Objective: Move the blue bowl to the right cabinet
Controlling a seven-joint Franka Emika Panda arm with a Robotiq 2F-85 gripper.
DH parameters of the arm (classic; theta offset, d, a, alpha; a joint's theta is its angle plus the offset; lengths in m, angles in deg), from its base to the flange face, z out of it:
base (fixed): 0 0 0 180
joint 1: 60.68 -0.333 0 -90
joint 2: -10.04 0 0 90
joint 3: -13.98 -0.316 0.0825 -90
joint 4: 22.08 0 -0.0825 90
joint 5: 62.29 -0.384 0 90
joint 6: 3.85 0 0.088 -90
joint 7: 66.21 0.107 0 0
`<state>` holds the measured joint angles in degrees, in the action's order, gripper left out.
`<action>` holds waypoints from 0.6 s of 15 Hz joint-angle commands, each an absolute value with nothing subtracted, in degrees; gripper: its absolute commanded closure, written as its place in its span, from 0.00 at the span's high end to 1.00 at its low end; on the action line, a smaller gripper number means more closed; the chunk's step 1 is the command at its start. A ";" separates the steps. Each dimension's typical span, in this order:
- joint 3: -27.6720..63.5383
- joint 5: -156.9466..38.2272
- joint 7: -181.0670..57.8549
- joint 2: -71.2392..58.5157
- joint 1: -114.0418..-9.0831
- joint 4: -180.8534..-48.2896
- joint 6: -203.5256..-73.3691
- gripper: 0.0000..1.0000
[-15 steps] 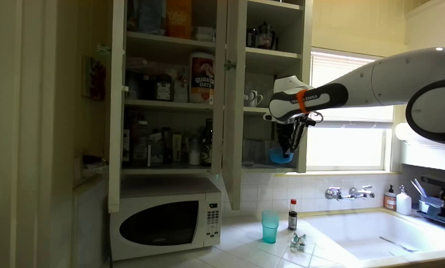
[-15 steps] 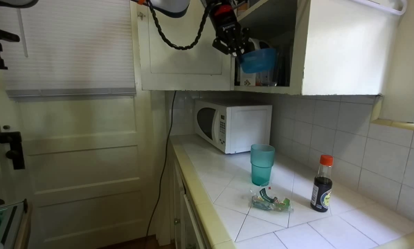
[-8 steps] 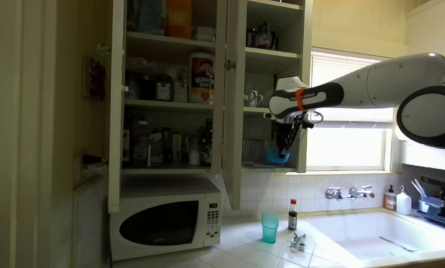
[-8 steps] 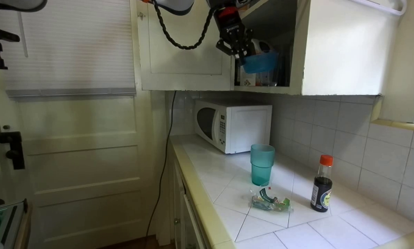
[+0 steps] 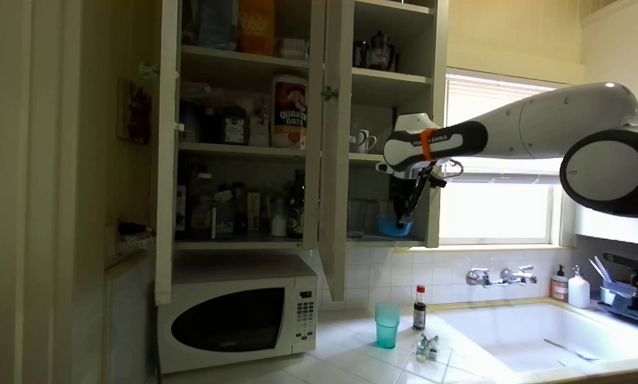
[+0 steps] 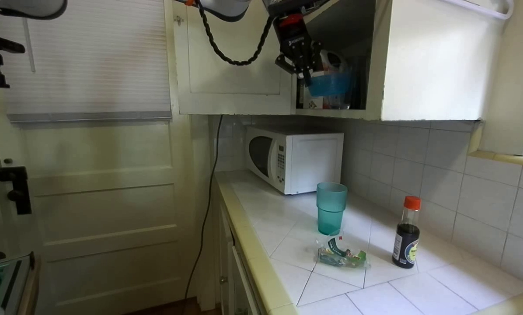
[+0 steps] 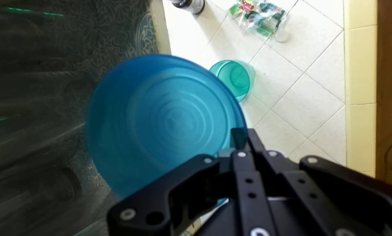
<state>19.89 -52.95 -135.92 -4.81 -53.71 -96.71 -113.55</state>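
Observation:
The blue bowl (image 5: 387,226) is held by its near rim at the bottom shelf of the right cabinet (image 5: 391,78). It also shows in an exterior view (image 6: 331,84), and from above in the wrist view (image 7: 169,121). My gripper (image 5: 400,222) is shut on the rim, with one finger inside the bowl and one outside; it also shows in the wrist view (image 7: 247,139). The bowl is mostly over the dark patterned shelf floor, and its gripped side overhangs the front edge. In an exterior view it appears slightly above the shelf floor; contact cannot be told.
Clear glasses (image 5: 356,218) stand on the same shelf, left of the bowl. An open cabinet door (image 5: 334,160) is to the left and the cabinet's side post (image 5: 432,202) to the right. A teal cup (image 5: 387,325) and a sauce bottle (image 5: 419,309) stand on the counter below.
My gripper and the bowl have moved a little farther into the cabinet opening and slightly lower. In an exterior view they shifted left, away from the side post. The grip is unchanged.

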 commanded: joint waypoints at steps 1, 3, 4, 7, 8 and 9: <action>18.55 -57.05 -136.30 -9.10 -52.03 -90.56 -110.59 0.01; 18.50 -57.43 -135.52 -10.48 -51.81 -88.56 -110.31 0.01; 18.53 -57.27 -135.24 -11.20 -51.73 -87.49 -109.95 0.01; 18.38 -56.91 -134.70 -13.58 -51.51 -84.02 -108.20 0.01; 18.25 -56.96 -134.63 -14.37 -51.40 -82.93 -107.68 0.01; 18.05 -57.18 -134.75 -15.29 -51.24 -81.72 -107.04 0.01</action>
<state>19.08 -55.95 -135.00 -11.63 -52.30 -87.63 -110.77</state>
